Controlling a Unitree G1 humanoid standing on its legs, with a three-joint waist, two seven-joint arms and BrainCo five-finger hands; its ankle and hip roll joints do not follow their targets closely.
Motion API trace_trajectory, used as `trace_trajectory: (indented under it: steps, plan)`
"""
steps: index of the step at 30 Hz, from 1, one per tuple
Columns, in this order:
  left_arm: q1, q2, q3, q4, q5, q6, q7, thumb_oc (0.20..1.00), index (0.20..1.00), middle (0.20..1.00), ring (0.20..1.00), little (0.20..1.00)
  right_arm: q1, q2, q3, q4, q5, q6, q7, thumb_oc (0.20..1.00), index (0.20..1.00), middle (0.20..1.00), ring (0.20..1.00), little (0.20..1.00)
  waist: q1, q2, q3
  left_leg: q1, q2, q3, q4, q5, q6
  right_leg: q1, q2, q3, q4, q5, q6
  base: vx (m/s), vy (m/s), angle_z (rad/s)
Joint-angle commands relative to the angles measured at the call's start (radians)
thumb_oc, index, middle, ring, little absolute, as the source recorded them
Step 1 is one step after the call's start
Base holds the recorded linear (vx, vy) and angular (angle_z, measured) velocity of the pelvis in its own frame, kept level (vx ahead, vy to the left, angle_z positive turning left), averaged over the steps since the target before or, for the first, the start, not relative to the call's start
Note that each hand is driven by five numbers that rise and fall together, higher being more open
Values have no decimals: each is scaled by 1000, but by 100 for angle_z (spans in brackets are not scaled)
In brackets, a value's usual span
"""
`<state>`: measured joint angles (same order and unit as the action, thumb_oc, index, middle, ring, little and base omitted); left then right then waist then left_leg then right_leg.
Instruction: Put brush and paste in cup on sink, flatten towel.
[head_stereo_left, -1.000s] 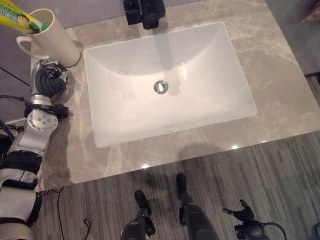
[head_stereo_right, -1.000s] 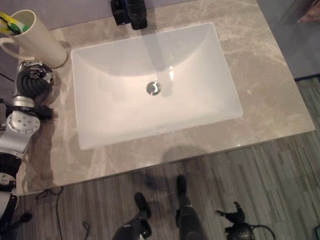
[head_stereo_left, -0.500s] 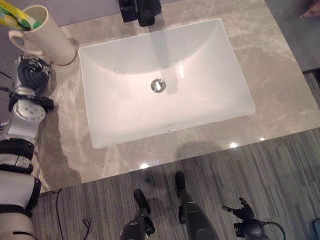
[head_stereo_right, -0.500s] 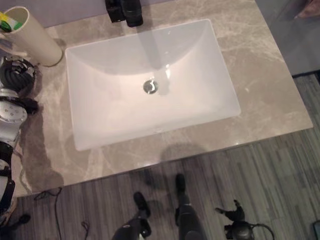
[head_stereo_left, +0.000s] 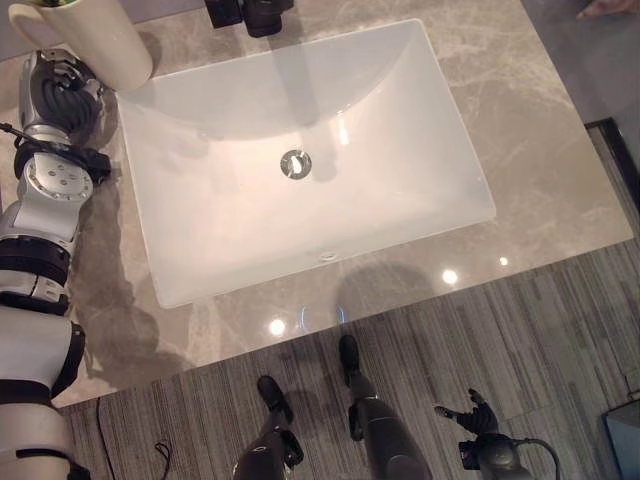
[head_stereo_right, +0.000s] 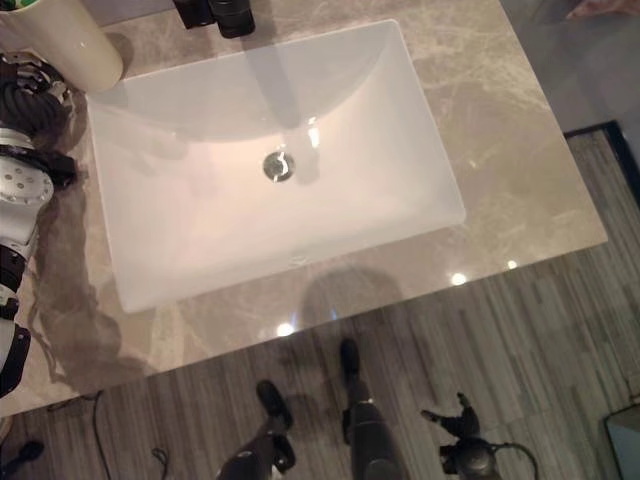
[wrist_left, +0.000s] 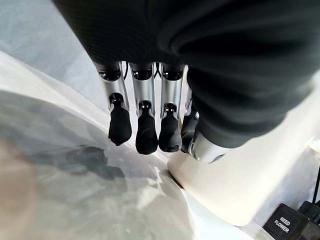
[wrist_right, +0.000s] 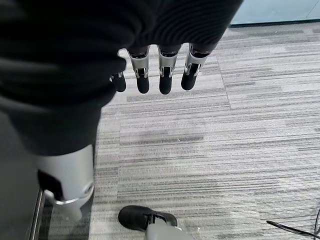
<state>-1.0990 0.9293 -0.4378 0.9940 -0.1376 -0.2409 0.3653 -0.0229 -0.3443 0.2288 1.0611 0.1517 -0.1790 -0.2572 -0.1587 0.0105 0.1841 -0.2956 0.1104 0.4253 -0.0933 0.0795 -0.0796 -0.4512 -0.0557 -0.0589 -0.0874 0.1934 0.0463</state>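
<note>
A grey marble counter (head_stereo_left: 560, 170) is framing a white sink (head_stereo_left: 300, 160), with a black tap (head_stereo_left: 250, 12) at the back and striped flooring below. My left hand (head_stereo_left: 58, 100) is resting just beside the cream cup (head_stereo_left: 95, 40) at the counter's back left corner, fingers (wrist_left: 146, 135) closed, holding nothing, tips hanging close to the cup's foot; I cannot tell whether they are touching it. A sliver of green is showing at the cup's rim, probably the brush or paste. My right hand (wrist_right: 150, 75) is hanging loosely open over the floor, empty. No towel is showing here. The risk, as I am judging it: any sideways swing of my left hand could knock the cup over or off the edge.
</note>
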Motion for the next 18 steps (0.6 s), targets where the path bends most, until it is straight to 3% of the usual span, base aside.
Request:
trace_trajectory:
  steps: [1, 12, 18]
  plan:
    - [-11, -45, 0, 74, 46, 12, 24, 200, 200, 200, 200, 200, 6, -34, 2, 17, 12, -4, -10, 1000, 1000, 1000, 1000, 1000, -4, 18, -3, 42, 106, -76, 6, 44, -115, 36, -92, -33, 0, 16, 131, -7, -13, -3]
    - [16, -87, 10, 79, 75, 34, -2, 200, 200, 200, 200, 200, 7, -37, -1, 58, 10, 8, 0, 1000, 1000, 1000, 1000, 1000, 3, 18, -14, 61, 103, -87, 6, 44, -110, 63, -91, -48, 0, 8, 127, 0, 0, 0]
    - [65, -85, 17, -18, 82, 19, -8, 200, 200, 200, 200, 200, 8, -30, -5, 85, 9, 15, 12, 1000, 1000, 1000, 1000, 1000, 15, 14, -15, 63, 94, -102, 6, 43, -102, 78, -97, -65, 0, 11, 127, -41, -4, 3]
